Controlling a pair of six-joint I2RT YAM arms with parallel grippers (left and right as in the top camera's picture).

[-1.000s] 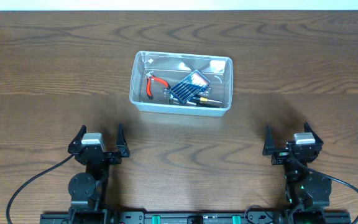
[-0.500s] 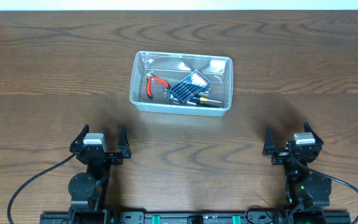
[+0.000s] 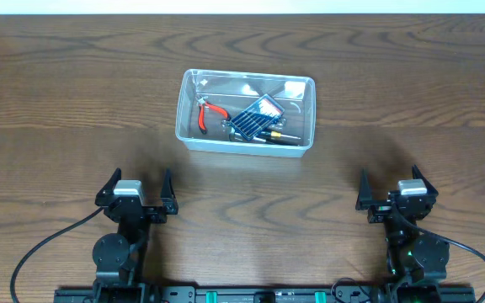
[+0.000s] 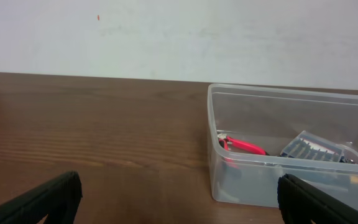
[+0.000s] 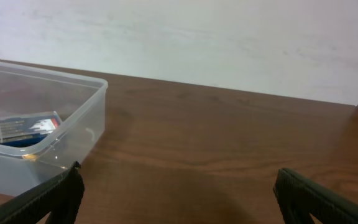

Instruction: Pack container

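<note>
The clear rectangular plastic container (image 3: 226,143) sits on the brown wooden surface (image 3: 57,101) toward twelve o'clock, holding red-handled pliers (image 3: 210,114) and a dark flat bit case (image 3: 258,116). The left gripper (image 3: 136,182) at seven o'clock and the right gripper (image 3: 390,182) at five have their fingers (image 3: 165,181) spread.

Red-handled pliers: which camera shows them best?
Overhead: the red-handled pliers are seen from above, both handles clear, at the left end of the container. Left wrist shows only a low, side-on sliver of red handle. Right wrist shows the container's corner, no pliers.

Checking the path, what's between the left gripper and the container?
Only bare tabletop lies between the left gripper and the container, shown in the overhead view.
</note>
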